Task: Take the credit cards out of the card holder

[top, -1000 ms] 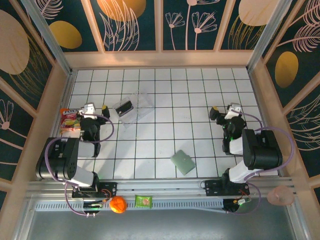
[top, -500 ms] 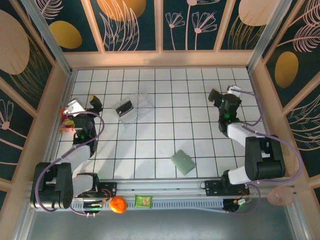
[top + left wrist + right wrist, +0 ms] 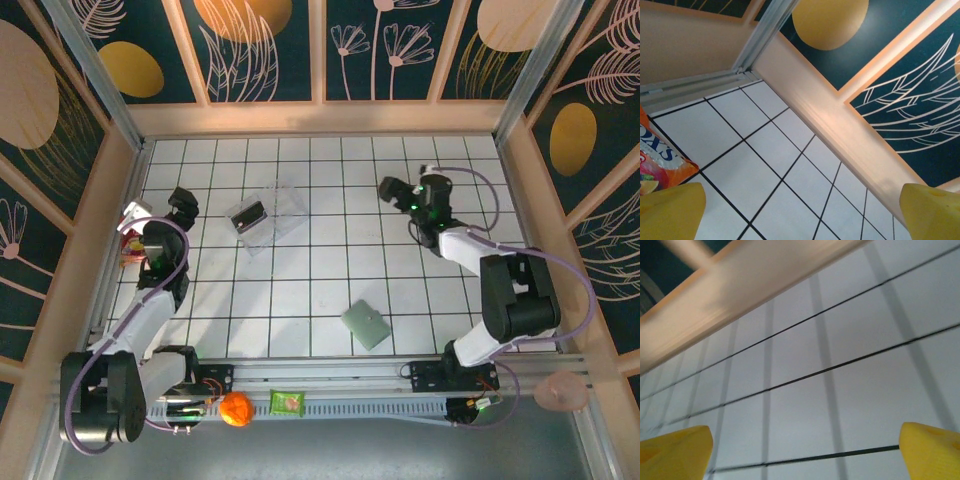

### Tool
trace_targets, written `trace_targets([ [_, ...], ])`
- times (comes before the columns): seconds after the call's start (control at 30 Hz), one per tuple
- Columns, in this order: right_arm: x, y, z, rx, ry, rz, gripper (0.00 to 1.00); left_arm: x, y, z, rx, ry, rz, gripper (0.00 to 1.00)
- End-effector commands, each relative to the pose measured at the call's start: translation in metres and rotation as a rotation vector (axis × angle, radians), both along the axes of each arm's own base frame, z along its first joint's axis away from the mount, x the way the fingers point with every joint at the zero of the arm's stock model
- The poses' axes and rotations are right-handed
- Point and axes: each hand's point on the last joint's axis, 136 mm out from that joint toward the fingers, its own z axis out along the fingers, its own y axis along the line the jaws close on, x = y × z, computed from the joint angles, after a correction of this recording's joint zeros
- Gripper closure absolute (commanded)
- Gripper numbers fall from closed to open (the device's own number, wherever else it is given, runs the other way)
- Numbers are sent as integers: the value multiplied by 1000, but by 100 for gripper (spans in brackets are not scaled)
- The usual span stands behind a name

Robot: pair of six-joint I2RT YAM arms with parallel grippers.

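Folded holder (image 3: 366, 324) lies flat on the table (image 3: 330, 250), well apart from both grippers.
The grey-green holder sits back toward the arm bases, behind and between the two grippers and closer to the right arm's base; neither gripper touches it. The right gripper (image 3: 400, 186) hangs over the far tiles. In its wrist view (image 3: 802, 455) the yellow fingertips (image 3: 675, 452) stand wide apart, with bare tile between them. The left gripper (image 3: 160, 207) is spread just as wide in its wrist view (image 3: 800, 215) and grips nothing. A clear tray (image 3: 265, 215) lies just to its right, between the two grippers. A snack packet (image 3: 660, 160) shows just beside its left fingertip (image 3: 670, 212).
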Motion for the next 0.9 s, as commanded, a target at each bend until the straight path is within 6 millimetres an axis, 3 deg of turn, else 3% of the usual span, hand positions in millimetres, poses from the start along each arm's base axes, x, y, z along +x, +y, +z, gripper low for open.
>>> trace_targets([
  [0.0, 5, 63, 12, 61, -70, 215, 10, -8, -8, -1, -53, -20, -45, 1],
  [0.17, 9, 131, 0, 65, -64, 380, 25, -8, -29, 9, -25, -20, -178, 1],
  [0.3, 22, 167, -21, 14, -26, 437, 32, -6, -41, -5, -29, 40, -245, 12],
  [0.47, 37, 197, -40, -16, -3, 503, 32, 0, -55, -31, -66, 113, -319, 24],
  [0.67, 42, 228, -43, 21, -17, 621, 33, 7, -65, -48, -94, 160, -373, 38],
  [0.87, 39, 245, -47, 30, -14, 685, 40, 11, -69, -55, -107, 177, -396, 42],
])
